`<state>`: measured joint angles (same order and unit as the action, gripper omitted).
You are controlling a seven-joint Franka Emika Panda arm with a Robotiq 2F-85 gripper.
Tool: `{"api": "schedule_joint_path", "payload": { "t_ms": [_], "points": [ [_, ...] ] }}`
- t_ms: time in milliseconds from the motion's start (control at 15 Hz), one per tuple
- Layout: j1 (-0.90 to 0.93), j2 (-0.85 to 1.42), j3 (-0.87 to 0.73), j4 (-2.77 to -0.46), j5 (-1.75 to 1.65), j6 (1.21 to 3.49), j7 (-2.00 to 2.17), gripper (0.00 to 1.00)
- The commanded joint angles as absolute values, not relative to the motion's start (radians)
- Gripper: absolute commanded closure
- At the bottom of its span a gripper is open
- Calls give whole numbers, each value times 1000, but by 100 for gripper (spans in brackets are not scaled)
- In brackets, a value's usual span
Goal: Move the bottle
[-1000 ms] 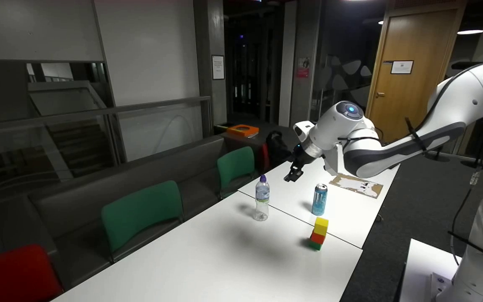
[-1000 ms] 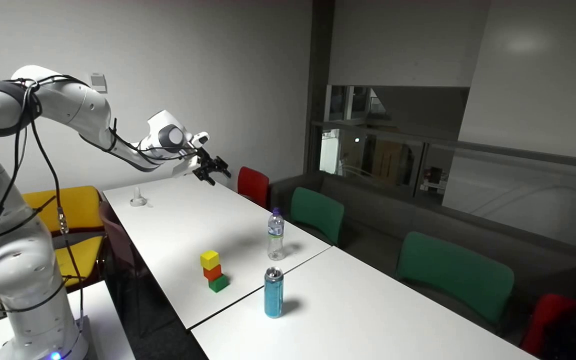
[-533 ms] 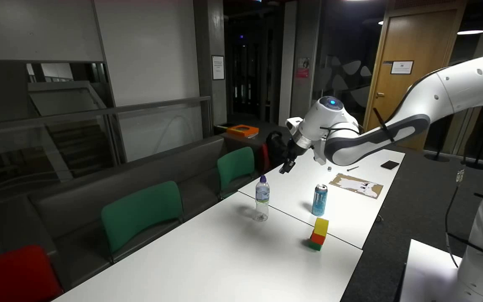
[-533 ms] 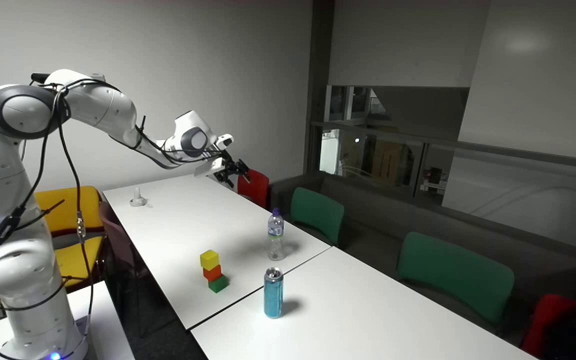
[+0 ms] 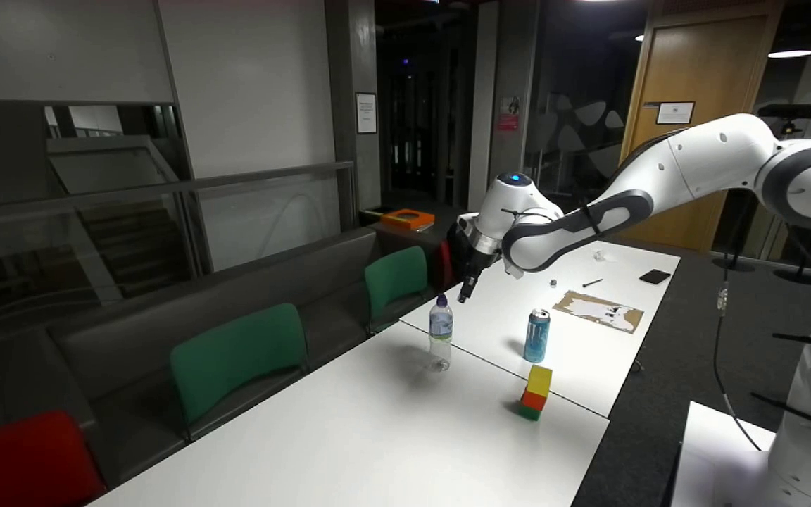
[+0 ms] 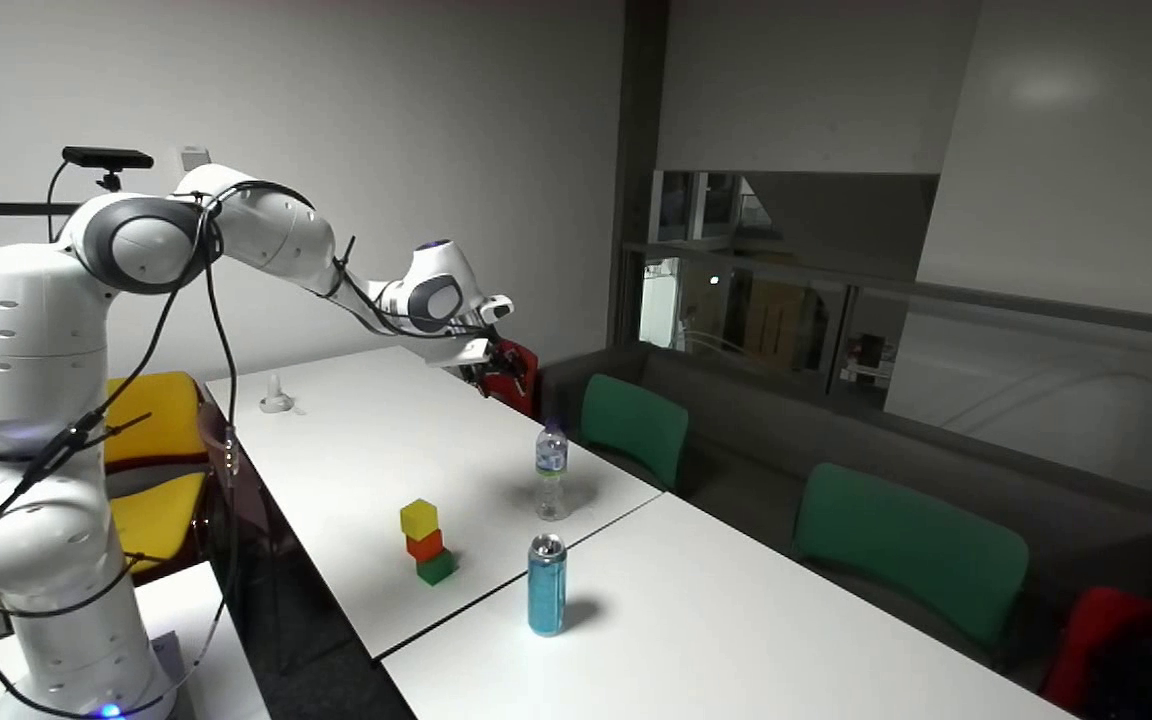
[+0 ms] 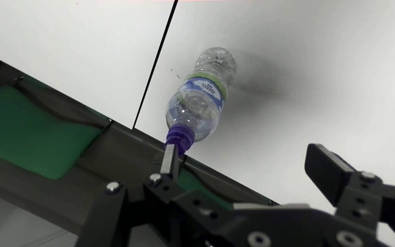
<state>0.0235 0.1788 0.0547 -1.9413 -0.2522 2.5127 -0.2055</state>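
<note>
The clear plastic bottle (image 5: 441,329) with a purple-blue cap and a blue-green label stands upright on the white table. It also shows in the exterior view (image 6: 551,470) and in the wrist view (image 7: 197,103). My gripper (image 5: 465,294) is open and empty, above the table well above the height of the bottle's cap and a little apart from it. In the other picture my gripper (image 6: 502,388) hangs up and left of the bottle. In the wrist view the left finger of my gripper (image 7: 242,149) overlaps the cap, and the bottle is not between the fingers.
A light-blue can (image 5: 536,336) stands beyond the table seam. A stack of yellow, red and green blocks (image 6: 423,540) stands near the table's robot-side edge. A torn cardboard sheet (image 5: 599,311) and a dark flat object (image 5: 655,277) lie farther off. Green chairs (image 6: 636,425) line the far edge.
The arm has swung toward the bottle: my gripper moved left in an exterior view, right and down in another. The bottle, can and blocks have not moved.
</note>
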Motion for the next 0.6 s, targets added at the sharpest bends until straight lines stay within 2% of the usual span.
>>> {"api": "schedule_joint_path", "payload": {
  "t_ms": [0,533],
  "points": [
    [30,199,48,-1913,-241,2491,-212,0],
    [51,223,30,-1900,-304,2559,-121,0]
  ]
}}
